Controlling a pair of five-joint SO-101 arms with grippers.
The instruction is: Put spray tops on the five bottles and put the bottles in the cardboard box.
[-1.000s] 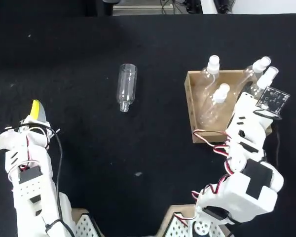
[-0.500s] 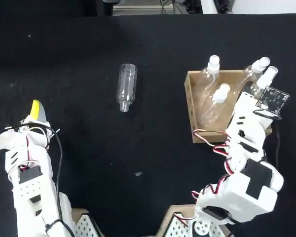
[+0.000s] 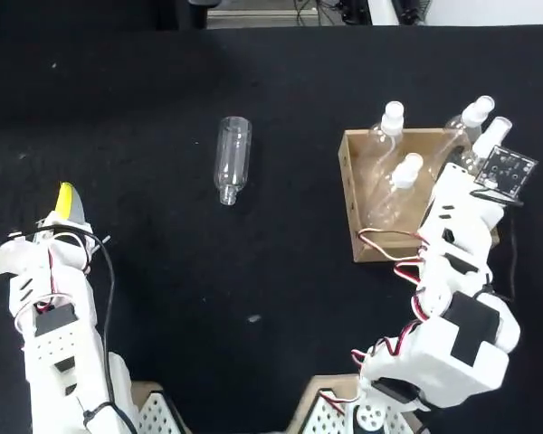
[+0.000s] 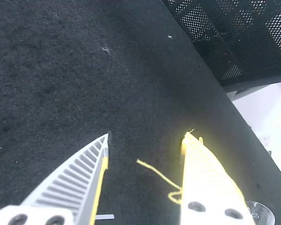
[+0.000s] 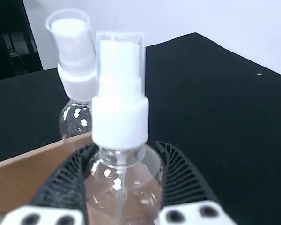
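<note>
The left claw (image 4: 145, 138) hangs released, its yellow-edged fingers (image 4: 196, 159) spread over the bare black surface (image 3: 163, 298) close to its arm's base. It is well apart from every bottle. The right claw (image 5: 126, 152) is clenched on a clear bottle (image 5: 121, 185) that carries a white spray top (image 5: 119, 110). Its black fingers (image 5: 178, 164) press on either side of the bottle's shoulder, at the far right corner of the cardboard box (image 3: 348, 194). Whether this bottle's base rests inside the box I cannot tell. Just behind it stands a second capped bottle (image 5: 76, 115). Two more capped bottles (image 3: 405, 170) rest in the box's left half. Farther left, well apart from the box and both claws, a fifth bottle (image 3: 232, 158) lies on its side, its open neck pointing toward the arms.
</note>
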